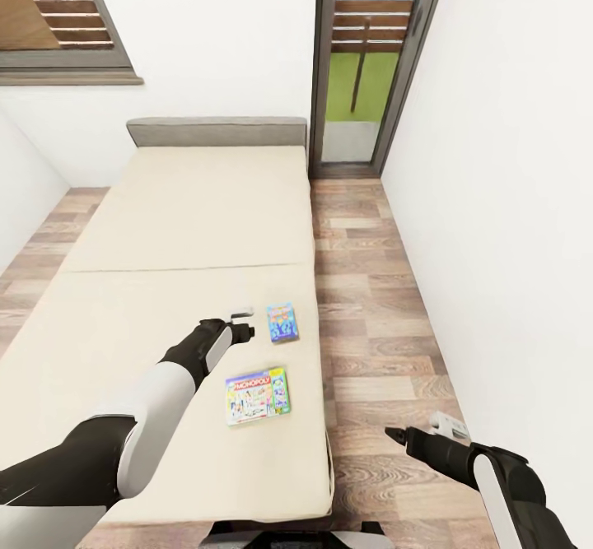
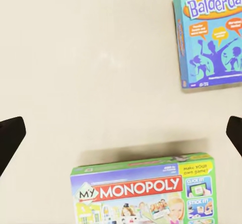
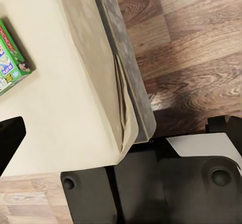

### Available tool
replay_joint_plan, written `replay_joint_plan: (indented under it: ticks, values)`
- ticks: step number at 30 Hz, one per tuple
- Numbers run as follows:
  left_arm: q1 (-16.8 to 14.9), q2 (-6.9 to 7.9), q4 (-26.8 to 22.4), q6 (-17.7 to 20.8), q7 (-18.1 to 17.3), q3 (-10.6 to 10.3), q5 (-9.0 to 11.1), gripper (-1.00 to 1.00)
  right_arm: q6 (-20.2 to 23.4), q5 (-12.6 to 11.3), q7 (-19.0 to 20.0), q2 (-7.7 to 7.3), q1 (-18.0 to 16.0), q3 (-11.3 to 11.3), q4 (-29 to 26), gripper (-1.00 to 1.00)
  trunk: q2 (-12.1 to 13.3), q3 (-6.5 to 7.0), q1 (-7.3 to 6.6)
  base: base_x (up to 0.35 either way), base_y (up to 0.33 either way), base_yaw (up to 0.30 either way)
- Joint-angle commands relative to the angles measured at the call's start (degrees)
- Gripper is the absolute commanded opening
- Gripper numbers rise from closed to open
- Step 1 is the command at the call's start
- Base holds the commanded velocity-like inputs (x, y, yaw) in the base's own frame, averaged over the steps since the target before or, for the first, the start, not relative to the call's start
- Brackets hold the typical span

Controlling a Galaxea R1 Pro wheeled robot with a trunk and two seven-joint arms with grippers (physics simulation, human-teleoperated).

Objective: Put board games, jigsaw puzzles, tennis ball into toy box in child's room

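Left gripper, jaws apart, hovered over bed between blue board game and Monopoly box. Right gripper beside bed, jaw state unclear. Risk: thin flat box sliding on mattress, pinch failing.

A wood-plank floor runs along the right. At the far end a tall grey-framed window shows green outside; white walls enclose it.

Bed matt beige cloth; floor wood plank; board games glossy printed card
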Motion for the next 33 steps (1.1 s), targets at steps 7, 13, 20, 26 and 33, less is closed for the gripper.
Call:
replay_joint_plan:
  ticks: [7, 13, 20, 26, 33]
  values:
    - [-0.02, -0.05, -0.1, 0.22, 0.31, 0.29, 0.44, 1.0, 0.26, 0.46, 0.56, -0.04, -0.04, -0.09, 0.03, 1.0, -0.1, -0.73, 0.03, 0.0, 0.0, 0.0]
    - [-0.02, -0.63, -0.1, 0.21, 0.31, 0.28, 0.44, 1.0, 0.18, 0.4, 0.66, -0.07, -0.04, -0.5, 0.69, 1.0, -0.1, -1.28, 0.03, 0.0, 0.0, 0.0]
    - [-0.02, -1.07, -0.1, 0.27, 0.31, 0.28, 0.44, 1.0, 0.19, 0.45, 0.84, -0.13, -0.04, -2.35, 1.88, 1.0, -0.1, -1.93, 0.03, 0.0, 0.0, 0.0]
    - [-0.02, -1.16, -0.1, 0.29, 0.31, 0.16, 0.44, 1.0, 0.19, 0.19, 0.9, -0.63, -0.04, -2.83, 2.15, 1.0, -0.1, -2.49, 0.03, 0.0, 0.0, 0.0]
    - [-0.02, -1.44, -0.1, 0.31, 0.31, 0.04, 0.44, 1.0, 0.12, -0.02, 0.91, -0.92, -0.04, -2.97, 2.49, 1.0, -0.1, -3.13, 0.03, 0.0, 0.0, 0.0]
